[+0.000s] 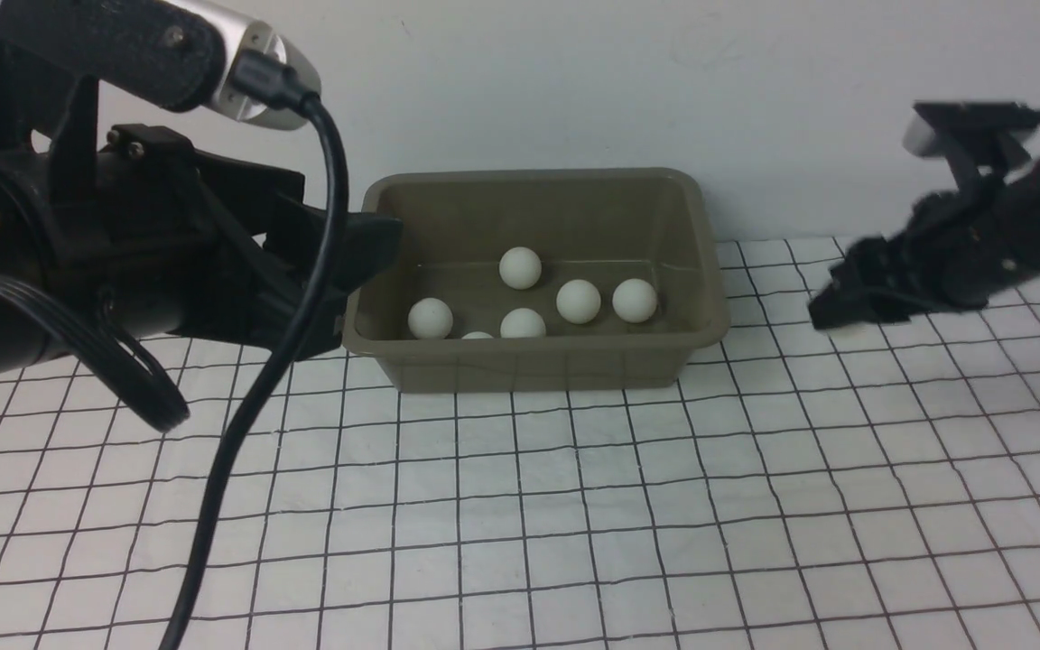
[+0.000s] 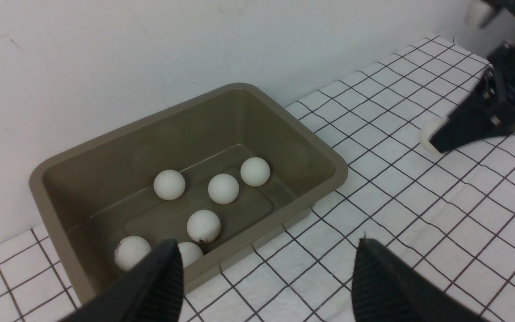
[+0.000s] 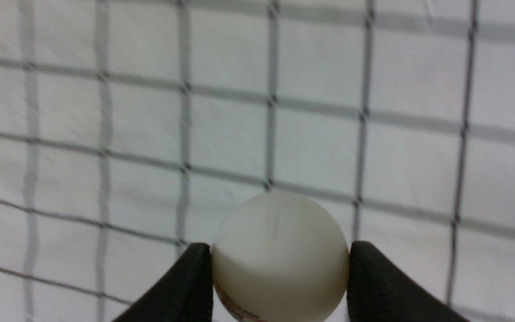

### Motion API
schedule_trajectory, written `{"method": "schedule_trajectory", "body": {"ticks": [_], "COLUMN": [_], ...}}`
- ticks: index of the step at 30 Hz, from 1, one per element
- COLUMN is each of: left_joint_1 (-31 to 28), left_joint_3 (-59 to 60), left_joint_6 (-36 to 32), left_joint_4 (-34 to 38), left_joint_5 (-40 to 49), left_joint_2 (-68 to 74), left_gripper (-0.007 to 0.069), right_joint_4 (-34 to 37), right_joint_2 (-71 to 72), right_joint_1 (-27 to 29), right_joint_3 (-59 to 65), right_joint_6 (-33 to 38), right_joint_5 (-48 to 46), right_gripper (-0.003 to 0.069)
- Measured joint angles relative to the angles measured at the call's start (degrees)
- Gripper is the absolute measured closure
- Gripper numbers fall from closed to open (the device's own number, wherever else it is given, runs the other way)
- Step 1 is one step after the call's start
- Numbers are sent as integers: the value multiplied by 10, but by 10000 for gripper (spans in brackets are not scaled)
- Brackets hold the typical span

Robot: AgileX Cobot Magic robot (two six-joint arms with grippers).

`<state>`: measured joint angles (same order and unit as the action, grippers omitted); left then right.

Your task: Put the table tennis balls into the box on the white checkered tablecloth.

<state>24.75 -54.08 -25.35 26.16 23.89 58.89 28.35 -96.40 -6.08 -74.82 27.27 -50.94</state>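
Now: right pincer (image 3: 280,286) grips one table tennis ball (image 3: 280,257).

Seen from the right wrist, its two black fingers (image 3: 181,286) press opposite sides of that ball, above the white checkered tablecloth (image 1: 574,524), well to the right of the box (image 1: 533,361). Six more balls (image 2: 223,188) lie on the box floor. Left pincer (image 2: 266,277) hangs wide open and empty, just beside the box's left end.

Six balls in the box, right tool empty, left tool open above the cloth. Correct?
Not quite: the right tool is not empty. The right wrist view shows it shut on a ball. Otherwise right: six balls lie in the box, and the left tool is open.
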Motion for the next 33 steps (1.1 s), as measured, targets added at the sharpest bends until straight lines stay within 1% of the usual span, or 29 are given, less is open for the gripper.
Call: {"method": "schedule_trajectory", "body": {"ticks": [2, 3, 4, 5, 7, 13, 17, 18, 19, 20, 21, 23, 25, 28, 31, 33], "left_joint_1": [0, 0, 0, 0, 0, 0, 0, 0, 0, 0, 0, 0, 0, 0, 0, 0], "left_joint_3": [0, 0, 0, 0, 0, 0, 0, 0, 1, 1, 1, 1, 1, 1, 1, 1], "left_joint_6": [0, 0, 0, 0, 0, 0, 0, 0, 1, 1, 1, 1, 1, 1, 1, 1], "left_joint_4": [0, 0, 0, 0, 0, 0, 0, 0, 0, 0, 0, 0, 0, 0, -5, -26], "left_joint_5": [0, 0, 0, 0, 0, 1, 1, 1, 1, 1, 1, 1, 1, 2, 3, 8], "left_joint_2": [0, 0, 0, 0, 0, 0, 0, 0, 0, 0, 0, 0, 0, 0, 0, 0], "left_gripper": [165, 165, 165, 165, 165, 165, 165, 165, 165, 165, 165, 165, 165, 165, 165, 165], "right_joint_4": [43, 56, 58, 69, 78, 90, 98, 100, 100, 100, 98, 84, 59, 18, -56, -92], "right_joint_2": [-45, -68, -68, -109, -169, -298, -329, -333, -334, -334, -334, -334, -330, -306, -241, -199], "right_joint_1": [-18, -24, -25, -33, -42, -64, -70, -72, -73, -73, -73, -73, -71, -59, -27, -11], "right_joint_3": [-77, -109, -115, -159, -224, -362, -410, -423, -432, -434, -451, -472, -502, -555, -598, -605], "right_joint_6": [18, 24, 24, 36, 49, 70, 76, 76, 76, 76, 78, 77, 65, 36, -11, -29], "right_joint_5": [-13, -21, -23, -40, -69, -147, -156, -158, -158, -158, -157, -160, -162, -168, -170, -170], "right_gripper": [306, 306, 306, 306, 306, 306, 302, 281, 242, 234, 155, 105, 83, 81, 99, 105]}}
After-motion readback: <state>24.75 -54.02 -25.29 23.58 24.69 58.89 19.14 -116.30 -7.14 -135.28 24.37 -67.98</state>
